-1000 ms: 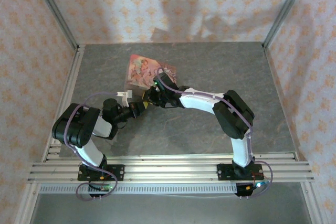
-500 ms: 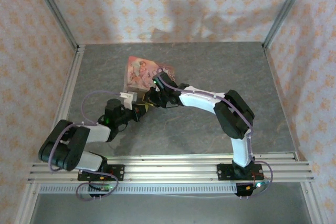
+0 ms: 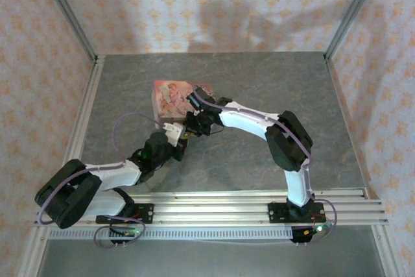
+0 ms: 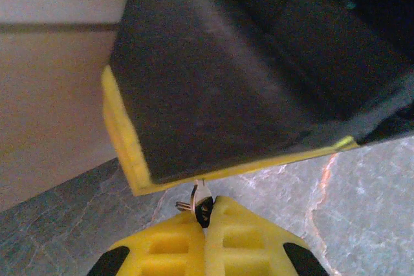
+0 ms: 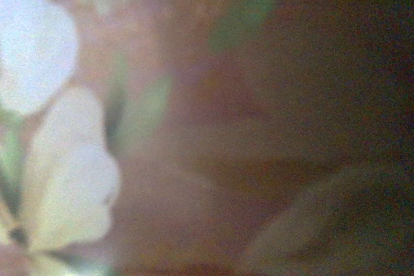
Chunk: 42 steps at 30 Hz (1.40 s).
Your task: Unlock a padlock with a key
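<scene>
The key [image 4: 200,192] is pinched between the closed yellow pads of the left pincer [image 4: 207,211], only its silvery end poking out just ahead of the tips. Right in front of that end hangs a black, yellow-padded finger [image 4: 226,95] of the right pincer [image 3: 192,123], almost touching it. The padlock itself cannot be made out; I judge it sits behind that finger, where the right pincer presses up to the pink tin [image 3: 170,94]. Whether the right pincer is closed on anything, I cannot tell.

The main risk, as I see it, is the key meeting the finger's pad and not the keyhole. So little metal sticks out of the left pincer that a small push off-line could twist the key in the pads or squeeze it out onto the table [image 3: 259,82]. A hidden keyhole makes aiming poor, and a shove from the left pincer could slide the tin.
</scene>
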### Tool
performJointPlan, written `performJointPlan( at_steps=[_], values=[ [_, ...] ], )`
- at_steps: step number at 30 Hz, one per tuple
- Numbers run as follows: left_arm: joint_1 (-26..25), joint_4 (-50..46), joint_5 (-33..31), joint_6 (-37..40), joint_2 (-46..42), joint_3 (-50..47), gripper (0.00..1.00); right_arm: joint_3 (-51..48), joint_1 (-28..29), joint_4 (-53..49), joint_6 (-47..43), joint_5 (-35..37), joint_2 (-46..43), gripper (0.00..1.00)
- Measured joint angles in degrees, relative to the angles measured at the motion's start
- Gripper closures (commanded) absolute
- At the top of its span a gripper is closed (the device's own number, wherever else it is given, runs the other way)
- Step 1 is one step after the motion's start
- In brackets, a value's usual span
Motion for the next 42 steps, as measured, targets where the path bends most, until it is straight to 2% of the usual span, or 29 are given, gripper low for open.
performJointPlan(
  at_steps=[4,12,15,17,21,24,27,35,42],
  values=[
    [-6.29,-0.79,-9.51,3.43,0.63,0.15,1.00,0.59,0.26,-2.95,-1.95,0.20,0.07,1.00],
    [-17.44,-0.59,-27.43,10.43,7.54,2.99,1.00,2.54,0.42,-8.81,-6.27,1.90,1.07,1.00],
    [-20.06,-0.92,-30.34,12.17,8.70,3.58,1.00,3.91,0.59,-10.34,-7.32,2.84,2.03,1.00],
    [-20.11,-1.27,-30.27,12.15,8.72,3.91,1.00,4.17,0.63,-10.71,-7.78,3.17,2.34,1.00],
    [-14.14,-1.01,-21.62,6.78,8.20,3.69,0.99,3.98,0.68,-9.14,-7.89,3.61,2.34,1.00],
    [-9.27,1.66,-13.49,2.71,6.82,1.90,0.70,3.48,0.26,-6.71,-7.02,3.50,2.34,1.00],
    [-5.33,2.51,-7.56,-1.38,5.38,-0.13,0.57,2.58,-0.17,-5.20,-6.36,2.29,2.32,1.00],
    [5.66,3.74,4.24,-12.31,-3.45,-5.86,0.47,0.90,-0.20,-3.67,-5.29,-1.64,2.10,1.00],
    [16.31,2.73,15.52,-19.78,-10.25,-6.60,0.47,-0.55,-0.31,-1.09,-4.42,-2.40,1.60,1.00]
  ],
)
